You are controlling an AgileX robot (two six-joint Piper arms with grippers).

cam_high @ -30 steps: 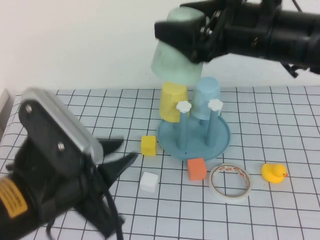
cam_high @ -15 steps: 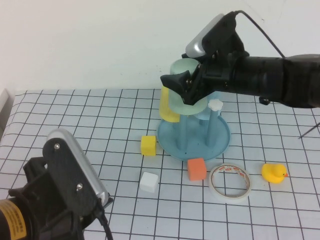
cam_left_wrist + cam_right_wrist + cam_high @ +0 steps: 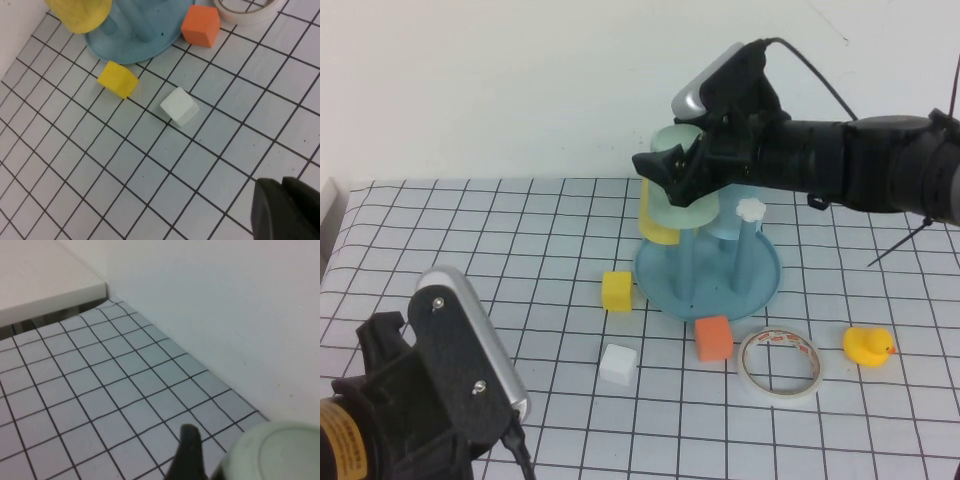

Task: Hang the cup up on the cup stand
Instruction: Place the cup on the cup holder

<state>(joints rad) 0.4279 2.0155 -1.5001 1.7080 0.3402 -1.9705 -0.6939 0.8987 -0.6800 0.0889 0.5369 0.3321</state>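
Your right gripper sat spread wide around the cup on the cup stand (upside down), left gripper pinched shut, low near you.

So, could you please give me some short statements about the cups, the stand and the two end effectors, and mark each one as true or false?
1. The pale mint-green plastic cup sits upside down over a peg of the round blue cup stand. True.
2. The right end effector is beside the mint-green cup, above the stand. True.
3. The yellow plastic cup lies on its side on the table. False: it hangs upside down on the stand.
4. The orange foam cube rests inside the stand's dish. False: it sits on the gridded table, just in front of the dish.
5. The left end effector hovers low over the table near the robot, holding nothing. True.
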